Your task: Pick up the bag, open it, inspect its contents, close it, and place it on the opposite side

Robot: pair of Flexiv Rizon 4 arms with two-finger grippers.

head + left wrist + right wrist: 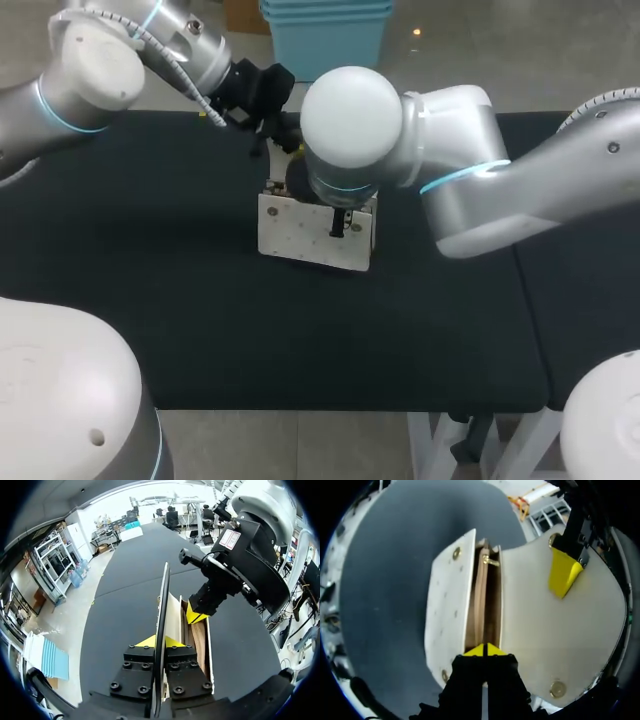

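Note:
A cream bag (315, 238) with brass studs stands on the black table (150, 300), with its flap lifted. In the left wrist view my left gripper (159, 641) is shut on the flap (163, 600), which I see edge-on between its yellow tips. My right gripper (484, 650) is shut inside the bag's mouth, at the tan divider (482, 600). The raised flap (540, 615) spreads out beside it, with one left finger (563, 575) against it. In the head view the right arm's large joint (350, 120) hides most of the bag's mouth.
A light blue bin (325, 35) stands beyond the table's far edge. Bare black tabletop lies to the left and right of the bag and in front of it.

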